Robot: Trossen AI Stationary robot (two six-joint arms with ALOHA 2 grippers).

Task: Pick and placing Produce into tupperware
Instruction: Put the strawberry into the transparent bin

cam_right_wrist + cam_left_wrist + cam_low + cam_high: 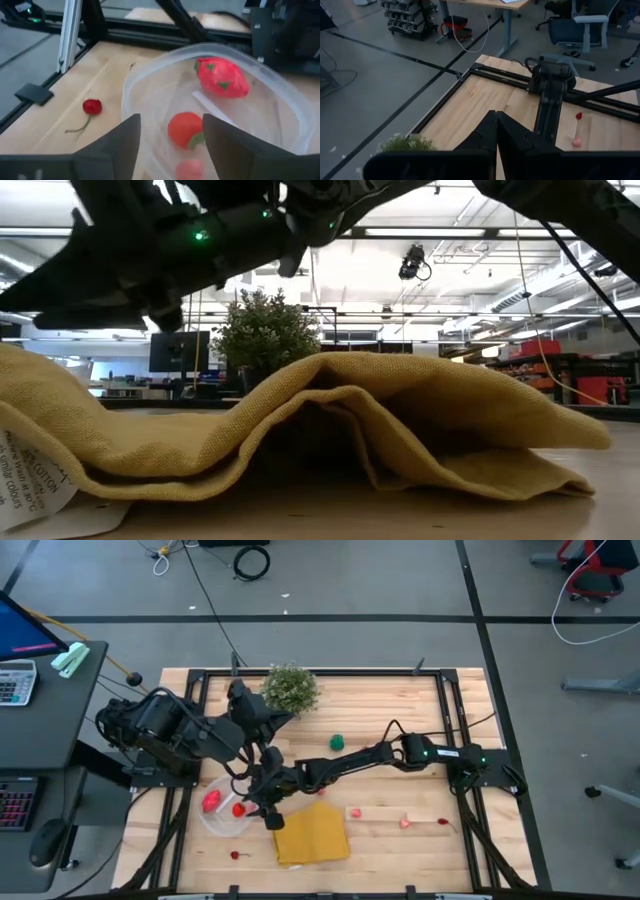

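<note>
The right gripper (170, 135) hangs released over the tupperware (205, 821), so a drop-off looks in hand; next it must lift clear and fetch another piece. The left gripper (496, 131) is clenched, empty, high up near the plant. Three produce pieces sit inside the tupperware: a strawberry (221, 77), a tomato (184, 128), something pink. Beyond the tupperware, six remain on the desk (380, 700)

Overhead camera straight down on the tabletop (400, 840), table-level camera close behind the yellow cloth (330, 430), right wrist camera close over the container (280, 100), also seen overhead.
</note>
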